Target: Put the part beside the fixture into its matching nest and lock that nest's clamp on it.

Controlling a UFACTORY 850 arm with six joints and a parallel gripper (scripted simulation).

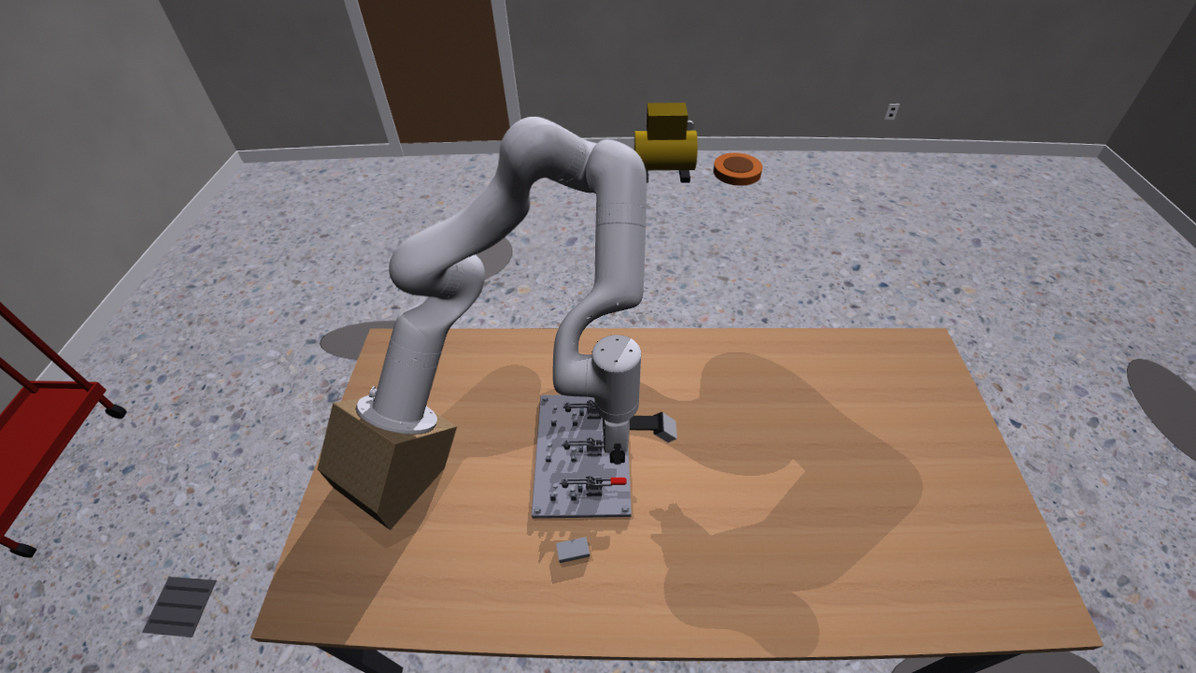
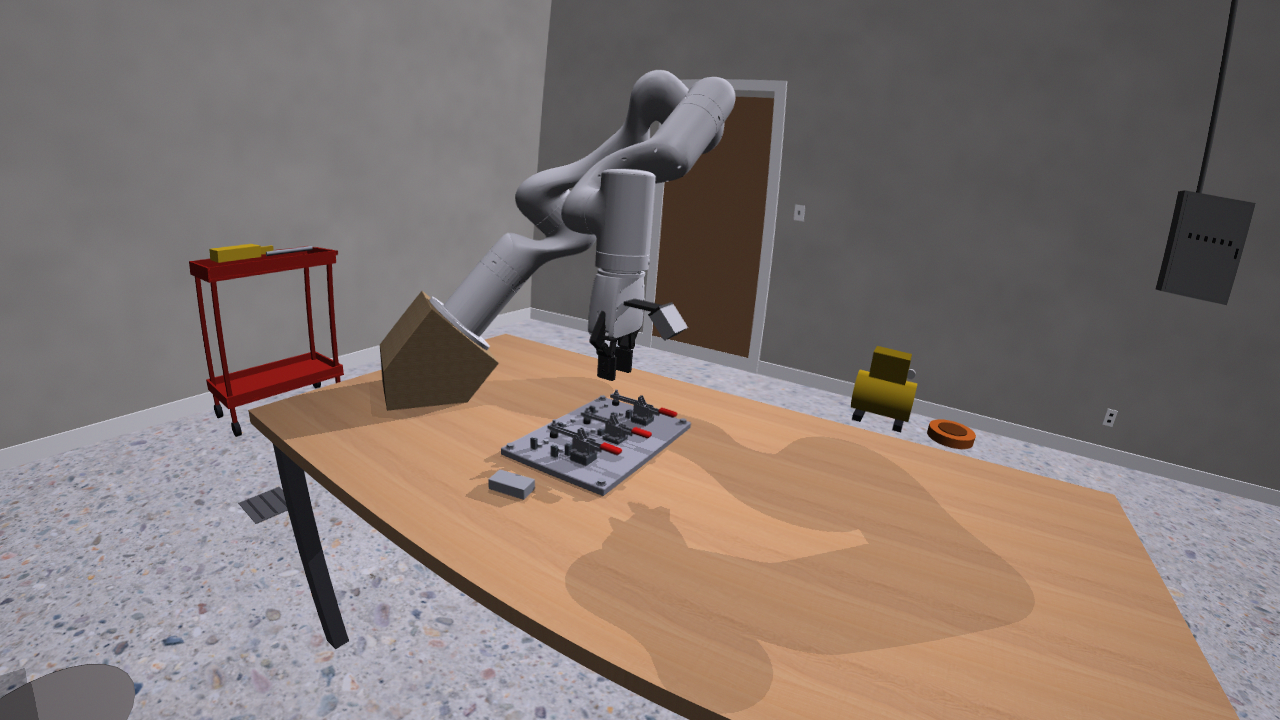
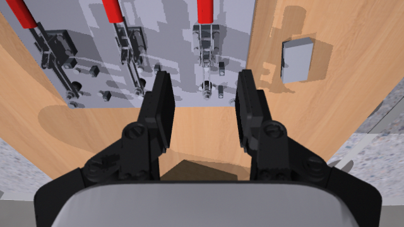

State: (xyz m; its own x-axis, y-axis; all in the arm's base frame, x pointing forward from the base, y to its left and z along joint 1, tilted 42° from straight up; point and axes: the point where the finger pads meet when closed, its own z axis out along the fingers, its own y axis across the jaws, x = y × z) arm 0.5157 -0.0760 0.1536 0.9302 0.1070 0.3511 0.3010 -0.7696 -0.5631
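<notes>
The tool point(image 1: 617, 456) point(image 2: 615, 362) point(image 3: 204, 87) is pointing down above the bench point(image 1: 836, 610) point(image 2: 895, 626) point(image 3: 202, 126), inside its edges, its 2 fingers standing apart, released.

Smooth pale-grey rounded arm point(image 1: 620, 217) point(image 2: 626, 219) with small dark screws and angular black fingers point(image 1: 617, 454) point(image 2: 615, 358).

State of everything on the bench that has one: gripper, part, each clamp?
Gripper: part-open, nothing between the fingers, above the fixture.
Part: on the table beside the fixture plate, unclamped.
Three clamps: bars down over their nests, red handles laid back; locked or not, can't tell.
</notes>
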